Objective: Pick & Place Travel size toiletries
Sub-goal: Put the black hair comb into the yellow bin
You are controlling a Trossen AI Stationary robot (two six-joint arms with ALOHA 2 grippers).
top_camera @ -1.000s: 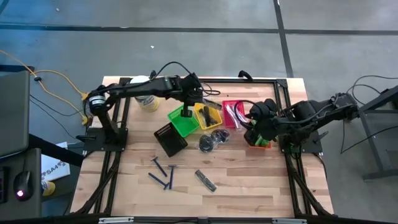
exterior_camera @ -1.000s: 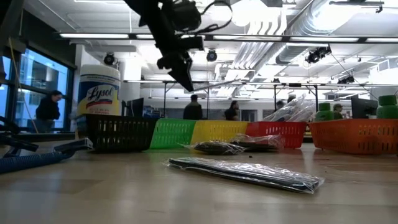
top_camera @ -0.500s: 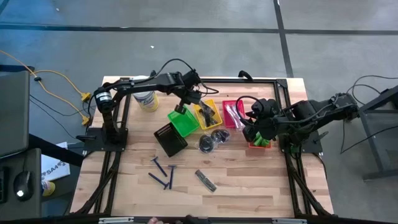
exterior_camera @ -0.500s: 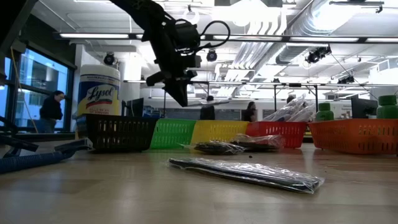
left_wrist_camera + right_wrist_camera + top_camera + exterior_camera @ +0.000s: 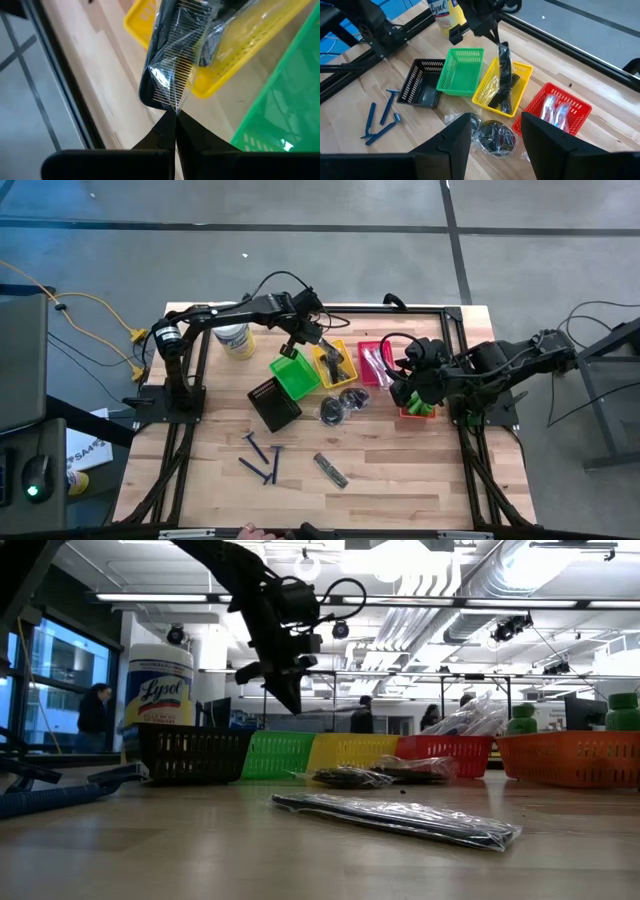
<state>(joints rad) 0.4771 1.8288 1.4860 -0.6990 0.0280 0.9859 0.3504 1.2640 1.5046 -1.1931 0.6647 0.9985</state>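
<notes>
The left gripper (image 5: 175, 117), pinched shut on a bagged black comb (image 5: 175, 65), dangles it over the yellow basket (image 5: 502, 90); lower it further inside before releasing, I'd judge. The right gripper (image 5: 492, 135) waits, parted and empty, near the orange basket (image 5: 420, 410).

Grey floor (image 5: 300, 205); ceiling striplights (image 5: 180, 597); perhaps a window (image 5: 60, 670).

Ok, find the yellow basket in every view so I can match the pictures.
High view: yellow basket, centre, between green and red baskets.
Low view, mid-row, right of green.
Left wrist view, beyond the wrapped comb.
Right wrist view, centre.
Shared landmark: green basket beside it.
</notes>
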